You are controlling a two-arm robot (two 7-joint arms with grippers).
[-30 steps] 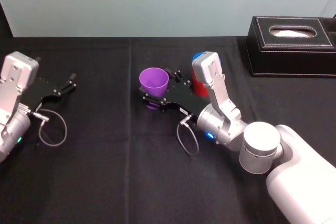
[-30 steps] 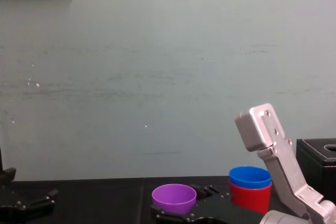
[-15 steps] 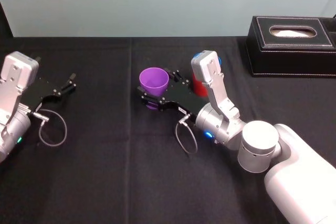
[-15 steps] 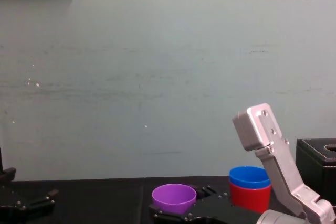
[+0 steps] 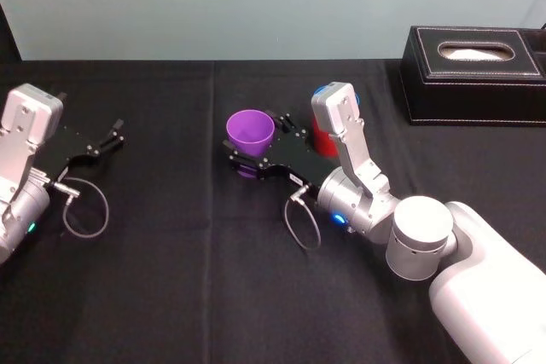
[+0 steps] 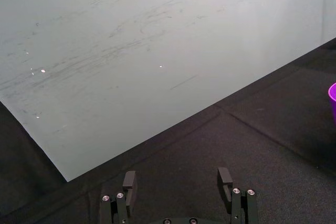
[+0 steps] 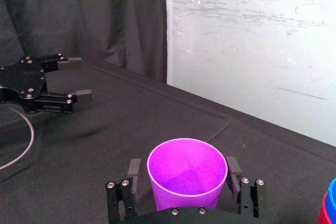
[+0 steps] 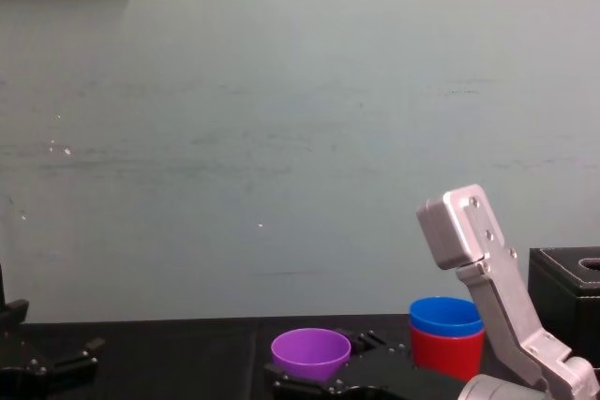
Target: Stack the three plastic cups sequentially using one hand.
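Now the right tool (image 5: 260,142) lies low on the black-clothed counter (image 5: 171,279), near the middle, and its two flat jaws stand on each side of the purple tapered plastic cup (image 5: 250,130). In the right wrist view the jaws are a little wider than the rim, with a thin gap on one side. So I judge the tool to be open around the cup and not yet pressing it. The cup stands upright on the counter, mouth up. Just beside it, toward the robot's right, the blue plastic cup (image 8: 446,315) sits inside the red plastic cup (image 8: 447,349), so the purple one is the last to stack. The left tool (image 6: 177,174) rests at the left side of the counter, jaws wide apart and holding nothing.

From here several things can go wrong, I think. The cup wall is smooth and gets narrower downward, so when the jaws close on it, the cup may slide in them or tip instead of being held. A too strong squeeze may bend the plastic. The silver-grey wrist link (image 5: 341,125) of the right arm stands very near the red and blue stack, and a careless lift or turn may knock that stack over. If the purple cup arrives off centre above the blue one, its bottom can catch the rim and push the stack away.
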